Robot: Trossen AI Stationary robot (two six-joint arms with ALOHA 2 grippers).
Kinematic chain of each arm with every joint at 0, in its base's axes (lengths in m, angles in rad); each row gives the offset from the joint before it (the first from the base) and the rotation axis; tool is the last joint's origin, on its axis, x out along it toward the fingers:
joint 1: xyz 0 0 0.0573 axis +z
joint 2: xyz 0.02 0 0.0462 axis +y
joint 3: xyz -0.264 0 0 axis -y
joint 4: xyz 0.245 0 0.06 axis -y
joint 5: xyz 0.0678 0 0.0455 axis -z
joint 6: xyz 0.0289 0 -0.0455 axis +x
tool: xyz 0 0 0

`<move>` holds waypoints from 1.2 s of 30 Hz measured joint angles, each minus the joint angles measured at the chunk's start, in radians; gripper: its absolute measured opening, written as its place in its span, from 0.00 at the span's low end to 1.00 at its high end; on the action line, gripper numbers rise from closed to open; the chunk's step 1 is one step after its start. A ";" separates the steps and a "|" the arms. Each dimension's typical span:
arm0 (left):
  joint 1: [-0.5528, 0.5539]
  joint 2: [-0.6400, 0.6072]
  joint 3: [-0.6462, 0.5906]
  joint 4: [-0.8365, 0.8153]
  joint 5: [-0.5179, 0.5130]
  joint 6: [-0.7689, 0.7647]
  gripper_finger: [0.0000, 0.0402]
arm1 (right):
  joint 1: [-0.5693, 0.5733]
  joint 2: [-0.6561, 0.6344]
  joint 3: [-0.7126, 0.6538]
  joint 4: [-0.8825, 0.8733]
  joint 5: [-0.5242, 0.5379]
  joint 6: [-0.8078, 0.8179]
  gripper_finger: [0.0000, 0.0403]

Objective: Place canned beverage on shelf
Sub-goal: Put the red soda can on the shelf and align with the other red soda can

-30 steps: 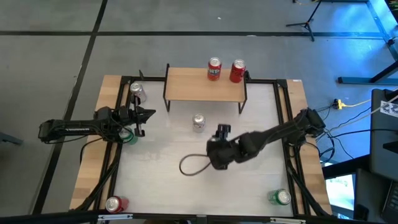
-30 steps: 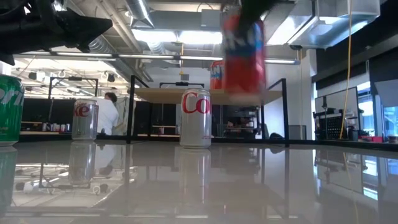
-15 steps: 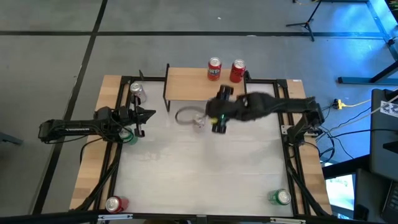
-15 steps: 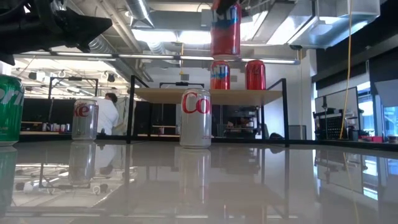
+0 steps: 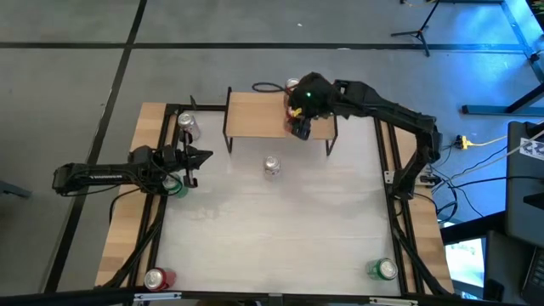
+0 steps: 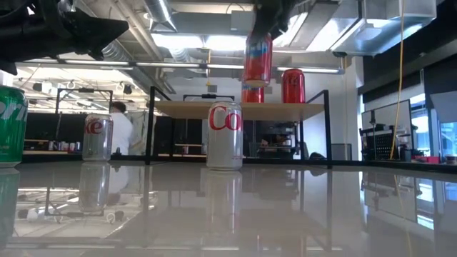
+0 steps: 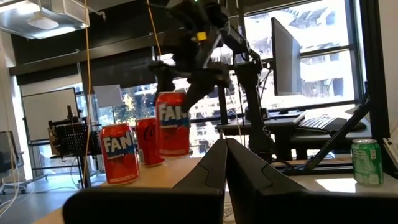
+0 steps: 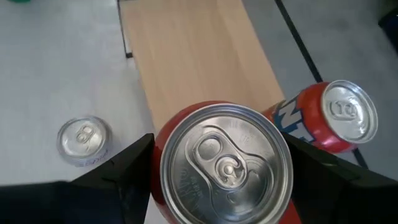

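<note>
Shelf partly hidden under right gripper pinching red can; left gripper pressed together.

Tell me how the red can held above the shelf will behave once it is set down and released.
The red can is a smooth upright cylinder, so it probably stands steady if the right gripper lets go with its base flat on the shelf. Released tilted, it could tip and roll. The neighbouring Fanta can stands close, so a nudge may topple that one too.
</note>
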 joint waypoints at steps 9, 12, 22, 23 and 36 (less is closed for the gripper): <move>0.000 0.000 0.000 -0.001 0.002 -0.002 0.01 | -0.045 -0.005 -0.107 0.104 -0.036 -0.016 0.71; 0.000 0.000 0.000 -0.001 0.013 -0.017 0.01 | -0.045 -0.005 -0.120 0.108 -0.029 -0.022 0.71; 0.000 0.000 0.000 0.000 0.015 -0.019 0.01 | -0.050 -0.007 -0.181 0.158 0.008 -0.034 0.71; 0.000 0.000 0.000 0.000 0.015 -0.019 0.01 | -0.051 -0.009 -0.188 0.165 0.008 -0.034 0.71; 0.000 0.000 0.000 0.000 0.015 -0.019 0.01 | -0.049 -0.008 -0.197 0.174 0.046 -0.046 0.88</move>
